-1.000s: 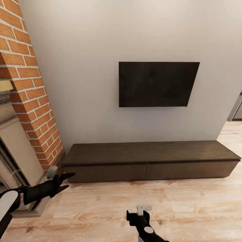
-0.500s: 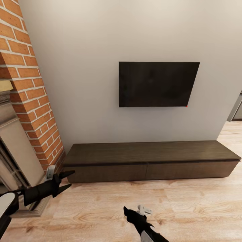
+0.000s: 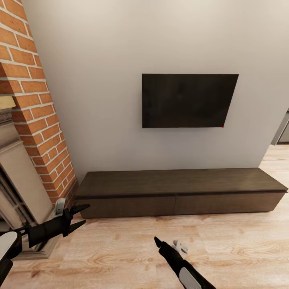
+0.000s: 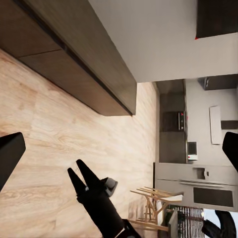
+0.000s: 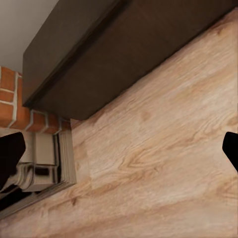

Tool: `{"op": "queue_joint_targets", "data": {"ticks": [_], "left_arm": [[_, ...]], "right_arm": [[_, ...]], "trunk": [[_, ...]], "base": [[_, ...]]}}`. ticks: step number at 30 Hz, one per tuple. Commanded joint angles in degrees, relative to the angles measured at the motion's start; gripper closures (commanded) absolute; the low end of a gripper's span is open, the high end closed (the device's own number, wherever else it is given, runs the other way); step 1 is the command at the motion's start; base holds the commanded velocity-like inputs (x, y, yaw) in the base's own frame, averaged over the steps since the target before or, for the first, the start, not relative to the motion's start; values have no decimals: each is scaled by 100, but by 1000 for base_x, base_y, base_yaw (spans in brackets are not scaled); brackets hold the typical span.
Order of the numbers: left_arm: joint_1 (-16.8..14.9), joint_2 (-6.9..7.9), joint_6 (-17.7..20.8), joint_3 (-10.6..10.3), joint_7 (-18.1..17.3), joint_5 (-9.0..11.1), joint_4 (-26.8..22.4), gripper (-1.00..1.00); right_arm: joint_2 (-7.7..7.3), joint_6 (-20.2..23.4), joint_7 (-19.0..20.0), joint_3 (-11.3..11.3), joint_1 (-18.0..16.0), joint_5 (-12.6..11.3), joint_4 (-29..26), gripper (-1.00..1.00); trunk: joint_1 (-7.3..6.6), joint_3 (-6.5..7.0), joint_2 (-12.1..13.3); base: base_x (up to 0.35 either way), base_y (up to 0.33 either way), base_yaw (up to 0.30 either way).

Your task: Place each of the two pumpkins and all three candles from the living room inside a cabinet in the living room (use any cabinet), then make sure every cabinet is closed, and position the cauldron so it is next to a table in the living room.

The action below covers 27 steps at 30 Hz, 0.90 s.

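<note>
Cabinet (image 3: 180, 192) against wall under TV (image 3: 188, 100), drawers shut; left gripper (image 3: 80, 215) spread wide, empty; right gripper (image 3: 157, 242) aperture unclear; approach step, likely; next, pull a drawer open.

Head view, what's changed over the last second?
The right gripper has rotated at the wrist, so its fingers now point up and to the left toward the cabinet. The left gripper has stayed essentially in place, still open and empty. Nothing was grasped or released. The cabinet stays closed, and the TV, brick fireplace and camera are unchanged.
</note>
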Motion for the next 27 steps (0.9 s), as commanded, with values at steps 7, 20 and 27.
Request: {"op": "queue_joint_targets", "data": {"ticks": [7,20,27], "left_arm": [[-2,-9,23,5,18,20,-1,-100],[-2,-28,23,-4,18,20,-1,-100],[-2,-43,23,-36,18,20,-9,-100]], "right_arm": [[-21,61,645,-847,-16,-188,-138,-100],[-350,1149,2013,-1569,-16,-1380,-150,-100],[-351,1042,2036,-2065,-16,-1480,-125,-100]], "trunk": [[0,-6,-4],[0,-6,-4],[0,-6,-4]], "base": [[0,0,0],[0,0,0],[138,0,0]]}}
